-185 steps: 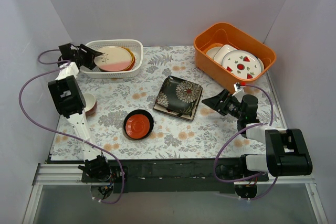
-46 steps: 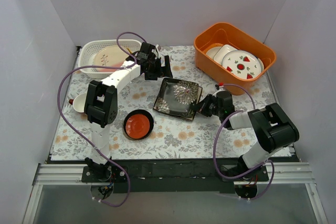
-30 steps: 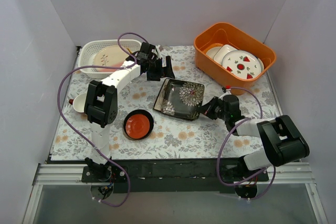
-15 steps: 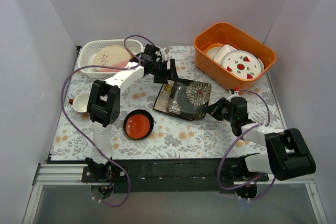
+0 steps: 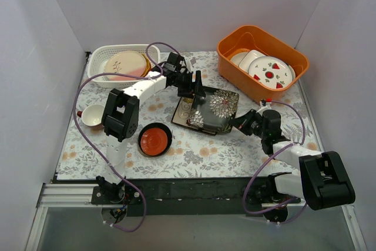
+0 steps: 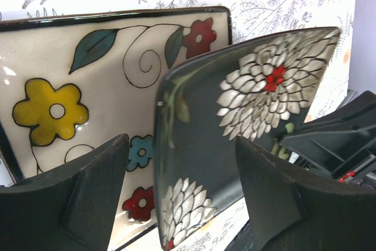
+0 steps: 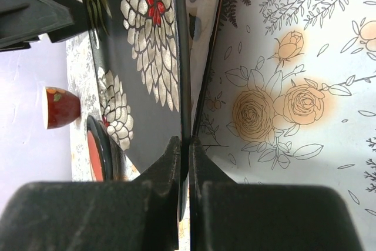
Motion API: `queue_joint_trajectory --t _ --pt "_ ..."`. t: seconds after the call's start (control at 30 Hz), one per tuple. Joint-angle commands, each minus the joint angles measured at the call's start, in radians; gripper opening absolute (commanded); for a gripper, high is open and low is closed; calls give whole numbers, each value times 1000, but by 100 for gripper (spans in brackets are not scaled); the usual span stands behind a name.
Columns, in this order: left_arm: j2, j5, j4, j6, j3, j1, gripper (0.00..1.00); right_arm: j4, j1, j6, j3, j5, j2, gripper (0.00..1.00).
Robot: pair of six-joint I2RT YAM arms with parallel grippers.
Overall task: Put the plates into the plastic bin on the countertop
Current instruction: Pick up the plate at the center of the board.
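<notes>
- The dark plate (image 5: 214, 109) is tilted up off the stack. One rim is clenched between the right fingers (image 7: 175, 163), which grasp it thin-edge-on. The lift seems meant to peel it away from the plate beneath.
- Its opposite rim stands in the gap of the left fingers (image 5: 195, 86). These are spread wide, one on each side, and touch nothing I can see. They are likely set to take the plate over, since the bin lies on that arm's side.
- Below both pairs of fingers the cream plate (image 6: 76, 98) lies flat on the desk (image 5: 235, 151), bared on the left fingers' side.
- The bin (image 5: 120, 83) sits well beyond the left fingers, back along their arm, and has round plates (image 5: 126, 64) in it.
- A red dish (image 5: 155, 140) rests on the desk, apart from both pairs of fingers and not yet binned.
- As I judge it, the right hold is only a narrow pinch at the rim. The plate could pivot or slip before the left fingers close.
</notes>
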Motion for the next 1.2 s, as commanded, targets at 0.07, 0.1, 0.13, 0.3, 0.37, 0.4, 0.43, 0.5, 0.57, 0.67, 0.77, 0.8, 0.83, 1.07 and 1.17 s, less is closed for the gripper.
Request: queue_joint_trajectory --t 0.07,0.1,0.13,0.3,0.37,0.4,0.43,0.5,0.57,0.67,0.77,0.8,0.83,1.07,1.17 --pt "10 42 -9 11 37 -4 68 198 -21 54 16 -69 -65 1" --pt "15 47 -9 10 37 -3 67 203 -25 58 13 -72 -67 1" --pt "18 53 -9 8 39 -3 66 210 -25 61 10 -78 -67 1" --pt "28 101 -3 -6 40 -3 54 242 -33 78 2 -95 -62 1" --pt "31 115 5 -10 39 -4 47 247 -34 81 2 -98 -61 1" --pt "31 128 7 -10 39 -4 39 249 -34 81 2 -100 -61 1" --pt "30 133 8 -12 39 -4 35 249 -34 81 3 -100 -62 1" --pt "31 139 13 -15 34 -4 29 249 -34 81 4 -101 -62 1" --pt "34 151 16 -17 36 -4 21 253 -36 81 5 -104 -58 1" --pt "39 179 22 -23 34 -6 12 259 -37 84 2 -107 -55 1" --pt "45 207 27 -27 36 -4 0 266 -37 86 0 -112 -50 1" --pt "45 211 28 -30 36 -4 0 267 -37 86 0 -113 -50 1" --pt "44 216 30 -29 34 -4 0 269 -39 84 0 -113 -47 1" --pt "39 266 48 -40 30 -4 0 331 -48 106 -9 -150 -10 3" --pt "30 271 51 -43 27 -1 0 370 -54 109 -12 -179 23 10"
